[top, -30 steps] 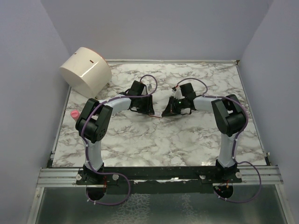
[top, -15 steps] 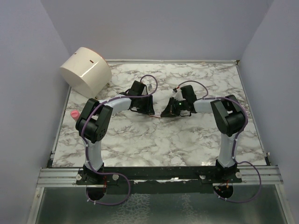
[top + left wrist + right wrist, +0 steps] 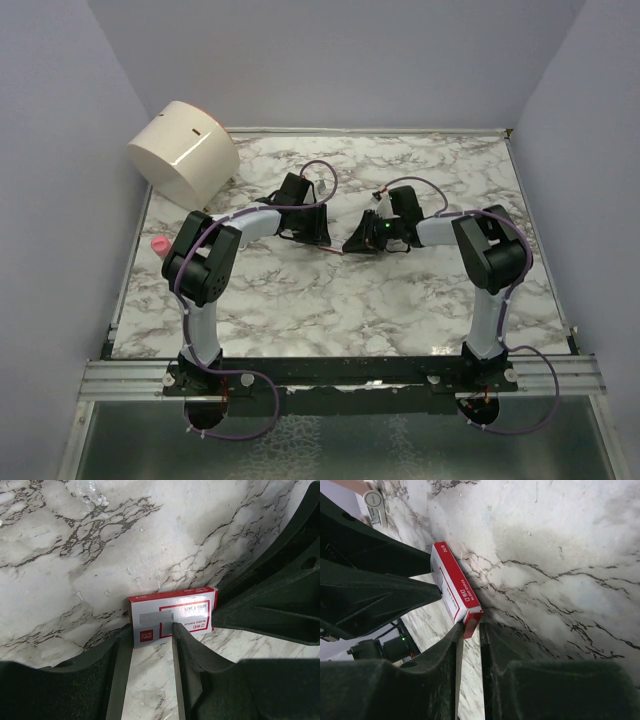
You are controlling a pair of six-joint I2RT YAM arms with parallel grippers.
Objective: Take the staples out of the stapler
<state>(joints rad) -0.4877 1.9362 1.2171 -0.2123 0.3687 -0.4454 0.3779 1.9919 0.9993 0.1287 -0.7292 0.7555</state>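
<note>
The stapler (image 3: 157,243) sits at the far left edge of the table (image 3: 330,300), below the drum (image 3: 185,152) and well apart from both grippers, which meet mid-table over a red and white box (image 3: 172,615). The left gripper (image 3: 151,632) has its fingers spread, with their tips at the near long edge of the flat-lying box. The right gripper (image 3: 471,630) has its fingers drawn close together, and they seem to pinch the box's end flap. No staples show loose anywhere, so they are probably inside the stapler. The stapler looks small, light and stiff, with a smooth plastic and metal shell, so it is likely to skid on the marble if pushed. The best hold is probably across its narrow sides near mid-length, which would leave the ends free for the other gripper to work the magazine. The strip of staples would be tiny and brittle, and is best nipped by its long sides. From above the stapler shows only as a short pink blob, so its long axis cannot be told. A white oblong with pink beside it in the far corner of the right wrist view may be the same thing, but the frame cuts it off, so its heading is unsure.
</note>
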